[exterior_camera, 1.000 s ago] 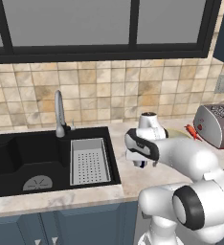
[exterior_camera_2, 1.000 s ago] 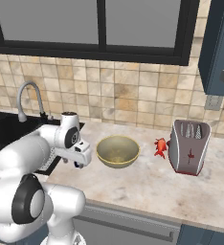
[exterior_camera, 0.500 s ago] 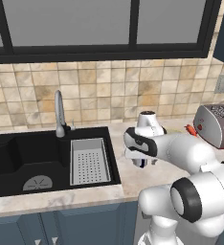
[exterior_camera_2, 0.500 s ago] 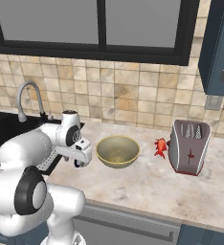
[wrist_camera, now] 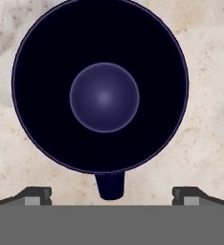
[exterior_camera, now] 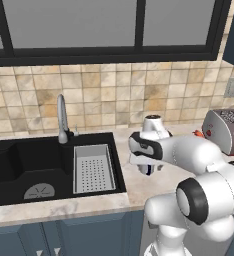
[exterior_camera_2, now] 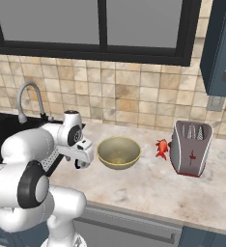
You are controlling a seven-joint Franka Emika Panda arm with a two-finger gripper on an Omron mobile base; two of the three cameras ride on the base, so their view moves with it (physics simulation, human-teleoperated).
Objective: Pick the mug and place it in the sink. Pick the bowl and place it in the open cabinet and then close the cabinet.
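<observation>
Seen straight from above in the hand view, the mug (wrist_camera: 104, 93) is dark navy and round, and its handle points at the bottom edge. My gripper (wrist_camera: 111, 196) hangs over it, open, with one fingertip on each side of the handle and nothing between them. In the base views the gripper (exterior_camera: 148, 168) (exterior_camera_2: 81, 161) points down at the counter just right of the sink (exterior_camera: 29, 170), and the hand covers most of the mug. The olive-tan bowl (exterior_camera_2: 118, 152) stands empty on the counter to the right of the hand. The slate-blue cabinet (exterior_camera_2: 221, 48) hangs at the upper right.
A curved faucet (exterior_camera: 62, 117) stands behind the sink, and a grey perforated tray (exterior_camera: 92, 167) lies in the sink's right part. A silver toaster (exterior_camera_2: 190, 147) and a small red thing (exterior_camera_2: 162, 147) sit on the counter right of the bowl.
The hand has stayed almost in place over the mug, while the arm's forearm and elbow have shifted behind it. The jaws have remained open.
</observation>
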